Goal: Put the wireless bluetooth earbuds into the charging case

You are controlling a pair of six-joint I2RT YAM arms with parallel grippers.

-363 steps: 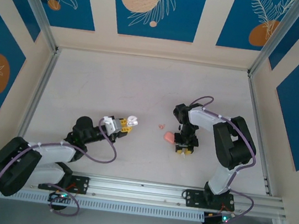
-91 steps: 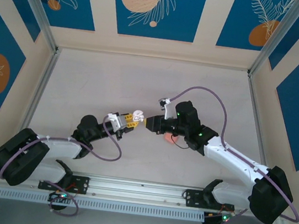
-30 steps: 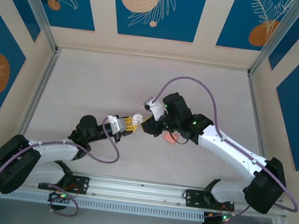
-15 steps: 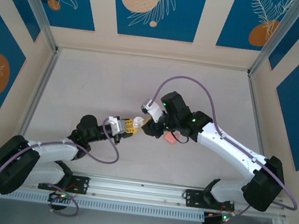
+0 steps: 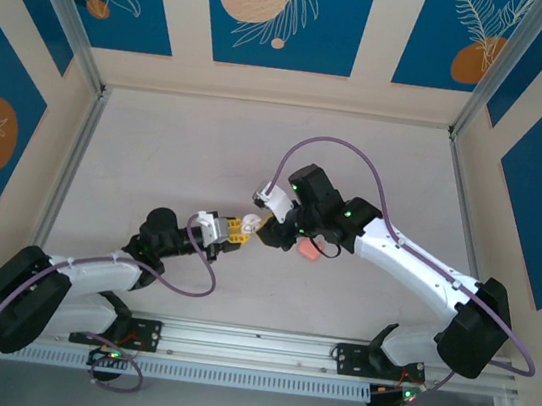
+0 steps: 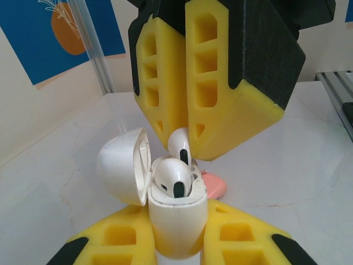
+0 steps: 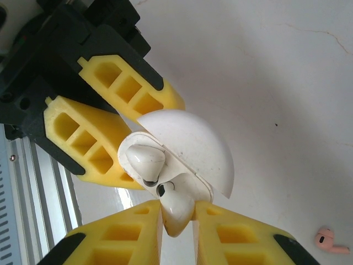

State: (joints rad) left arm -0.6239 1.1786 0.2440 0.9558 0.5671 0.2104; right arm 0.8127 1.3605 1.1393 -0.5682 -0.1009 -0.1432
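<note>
Two grippers tip to tip at the open case

Top view: left gripper [image 5: 235, 229] and right gripper [image 5: 267, 229] nose to nose mid-table, white charging case [image 5: 248, 221] between them; pink piece [image 5: 308, 252] on the table just beside.

Left wrist: fingers clamped on case body, lid [image 6: 121, 165] hinged open to the left, first earbud [image 6: 172, 178] seated, second earbud [image 6: 179, 146] just above the free socket, under the right tips.

Right wrist: fingers pinching second earbud's head, long axis in line with fingers, stem end at case mouth. Likely needs a straight push along that axis.
</note>
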